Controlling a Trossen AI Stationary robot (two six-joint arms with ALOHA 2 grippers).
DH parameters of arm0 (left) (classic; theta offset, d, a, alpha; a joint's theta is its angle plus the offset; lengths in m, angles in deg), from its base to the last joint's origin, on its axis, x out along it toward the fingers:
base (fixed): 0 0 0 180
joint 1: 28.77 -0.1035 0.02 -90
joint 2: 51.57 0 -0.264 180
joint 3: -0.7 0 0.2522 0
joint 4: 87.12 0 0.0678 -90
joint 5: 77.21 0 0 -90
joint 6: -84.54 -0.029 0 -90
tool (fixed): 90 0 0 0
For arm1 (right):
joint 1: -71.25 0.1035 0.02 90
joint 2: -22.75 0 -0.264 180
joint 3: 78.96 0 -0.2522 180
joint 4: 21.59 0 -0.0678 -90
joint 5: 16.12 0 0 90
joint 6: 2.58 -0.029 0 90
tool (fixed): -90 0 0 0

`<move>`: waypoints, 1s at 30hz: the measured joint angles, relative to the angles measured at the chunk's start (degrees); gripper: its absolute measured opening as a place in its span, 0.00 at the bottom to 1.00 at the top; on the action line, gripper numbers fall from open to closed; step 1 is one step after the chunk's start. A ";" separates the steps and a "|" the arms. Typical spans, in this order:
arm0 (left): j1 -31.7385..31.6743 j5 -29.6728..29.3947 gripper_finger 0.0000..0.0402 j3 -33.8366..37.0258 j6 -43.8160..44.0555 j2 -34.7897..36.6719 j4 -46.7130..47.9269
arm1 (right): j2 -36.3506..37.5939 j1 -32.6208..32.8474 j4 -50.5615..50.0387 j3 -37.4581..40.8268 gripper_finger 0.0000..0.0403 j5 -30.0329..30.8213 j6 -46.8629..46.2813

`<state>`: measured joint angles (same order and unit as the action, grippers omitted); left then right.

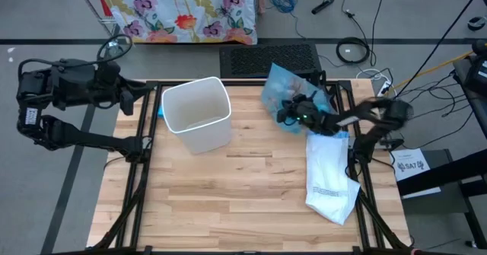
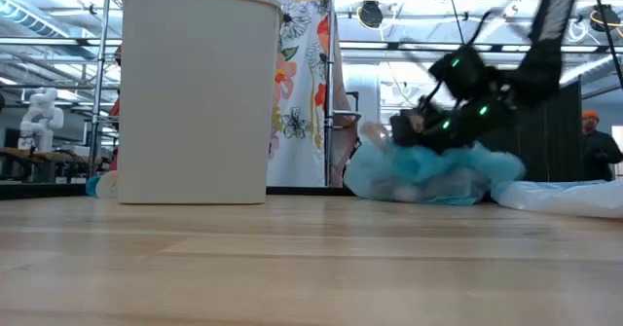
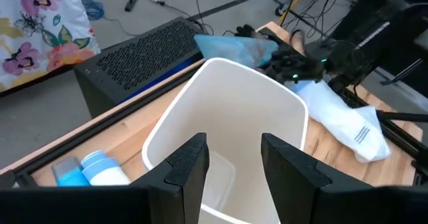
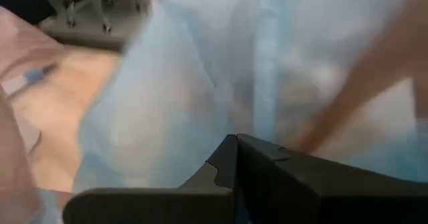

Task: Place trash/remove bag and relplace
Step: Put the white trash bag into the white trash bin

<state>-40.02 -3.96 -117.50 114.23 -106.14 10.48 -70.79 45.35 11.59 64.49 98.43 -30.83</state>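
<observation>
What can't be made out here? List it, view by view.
- High view: whether the light-blue bag still holds trash; its crinkled plastic and the right gripper cover it.
- Low view: the bin interior, hidden by its own wall.
- Right wrist view: what the closed fingers pinch; blurred plastic fills the frame.
- Left wrist view: the blue-and-white cylinder, partly behind the left gripper's finger.

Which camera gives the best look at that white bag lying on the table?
The high view: the white bag lies there whole, on the table's right side, just in front of the right tool. The left wrist view shows most of it, farther off. The low view catches only a flat sliver at the edge. The right wrist view shows none.
</observation>
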 joint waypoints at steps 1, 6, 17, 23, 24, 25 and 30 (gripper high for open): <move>0.02 0.00 0.36 0.00 0.00 0.00 -0.06 | -2.85 -0.68 0.27 -1.14 0.00 -2.14 -1.08; 0.00 0.01 0.36 0.00 0.02 0.00 -0.12 | -12.33 -1.79 1.67 -5.27 0.00 -8.54 -8.27; 0.00 -0.02 0.36 0.00 -1.61 1.13 -0.01 | 1.14 1.90 -5.93 -5.86 0.00 -6.33 -7.48; 0.00 -0.47 0.36 0.00 -3.91 2.17 1.03 | 19.24 7.27 -21.35 -5.88 0.00 6.39 -8.05; 0.00 -0.46 0.36 0.00 -4.42 2.52 1.26 | 22.20 8.22 -23.76 -5.88 0.00 8.48 -8.39; 0.00 -0.44 0.36 0.00 -4.94 2.61 1.18 | 25.08 9.34 -25.90 -5.93 0.00 10.18 -8.58; 0.00 -0.39 0.36 0.00 -8.02 3.82 1.18 | 35.02 15.76 -43.84 -14.37 0.00 16.25 -8.61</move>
<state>-40.02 -4.35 -117.50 106.21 -102.32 11.66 -35.77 61.11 -32.25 50.12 114.68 -39.44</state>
